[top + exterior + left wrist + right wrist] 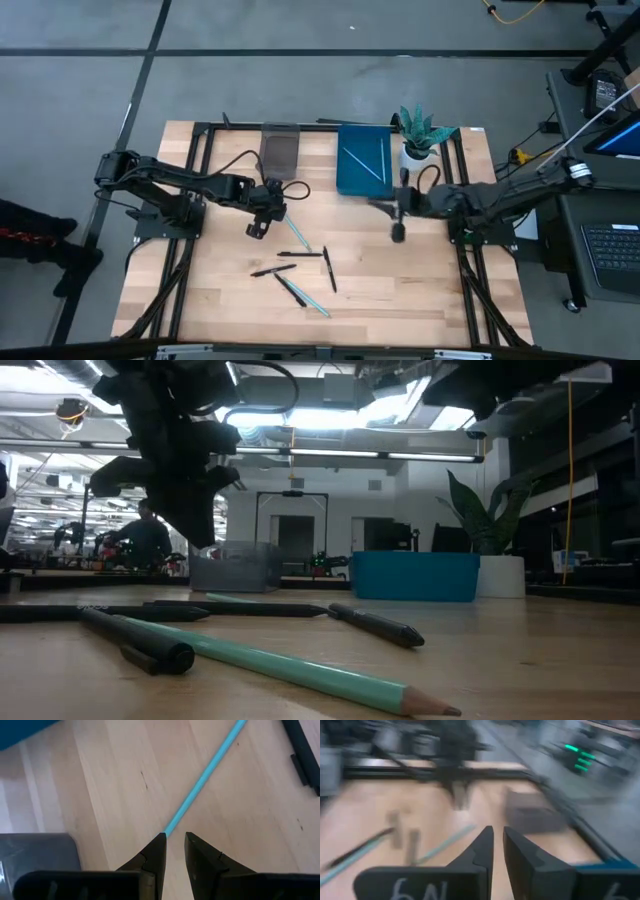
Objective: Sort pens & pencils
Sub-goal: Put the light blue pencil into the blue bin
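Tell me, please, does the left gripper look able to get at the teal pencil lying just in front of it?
Probably yes. The left gripper hangs right at the near end of the teal pencil, which lies on bare wood with nothing across it. A black pen lies right by the pencil's far end.

Left gripper poised low, left of centre, fingers narrowly parted, empty. Right gripper raised, right of centre, fingers narrowly parted, empty.

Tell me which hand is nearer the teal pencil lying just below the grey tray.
Left. The left hand sits right at the upper end of the teal pencil, fingers narrowly apart; the right hand hangs well off to its other side.
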Robot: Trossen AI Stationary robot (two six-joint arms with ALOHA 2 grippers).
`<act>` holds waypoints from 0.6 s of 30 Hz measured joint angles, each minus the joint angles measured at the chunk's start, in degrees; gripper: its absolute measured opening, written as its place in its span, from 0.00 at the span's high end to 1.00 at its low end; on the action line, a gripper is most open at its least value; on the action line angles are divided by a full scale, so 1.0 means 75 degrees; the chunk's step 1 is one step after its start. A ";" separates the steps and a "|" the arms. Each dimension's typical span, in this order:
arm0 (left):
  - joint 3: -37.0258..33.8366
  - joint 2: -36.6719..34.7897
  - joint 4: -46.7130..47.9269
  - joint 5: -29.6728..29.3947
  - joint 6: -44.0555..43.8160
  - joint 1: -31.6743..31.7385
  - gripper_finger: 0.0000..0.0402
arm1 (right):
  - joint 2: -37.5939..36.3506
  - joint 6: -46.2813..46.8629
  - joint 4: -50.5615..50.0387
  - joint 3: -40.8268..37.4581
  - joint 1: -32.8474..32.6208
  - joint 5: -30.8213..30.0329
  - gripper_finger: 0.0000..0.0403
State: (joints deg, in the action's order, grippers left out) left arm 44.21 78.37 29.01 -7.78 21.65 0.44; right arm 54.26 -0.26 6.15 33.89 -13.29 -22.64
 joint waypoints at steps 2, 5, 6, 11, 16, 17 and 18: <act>0.0000 0.0000 0.0018 0.0057 0.0011 0.0036 0.84 | -0.0272 -0.0015 0.0612 -0.0523 -0.0010 0.0661 0.89; 0.0000 0.0001 0.0017 0.0593 0.0134 0.0130 0.84 | -0.0387 0.0144 0.1204 -0.1239 -0.0007 0.1073 0.89; 0.0000 0.0008 0.0009 0.0722 0.0168 0.0152 0.84 | -0.0382 0.0211 0.1409 -0.1430 -0.0002 0.1126 0.89; 0.0000 0.0149 -0.0022 0.0736 0.0184 0.0159 0.84 | -0.0389 0.0563 0.2097 -0.1981 -0.0007 0.1242 0.89; 0.0000 0.0668 -0.0087 0.0716 0.0501 0.0159 0.84 | -0.0391 0.0536 0.2277 -0.2012 -0.0004 0.1242 0.89; 0.0026 0.0813 -0.0080 0.0693 0.0609 0.0159 0.84 | -0.0390 0.0469 0.2277 -0.2005 -0.0004 0.1242 0.89; 0.0097 0.0979 -0.0061 0.0631 0.0738 0.0159 0.84 | -0.0390 0.0416 0.2285 -0.1985 -0.0004 0.1242 0.89</act>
State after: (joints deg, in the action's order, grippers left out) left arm 44.93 85.71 28.55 -3.05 27.18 1.63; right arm 51.33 2.85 23.29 19.01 -13.32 -13.32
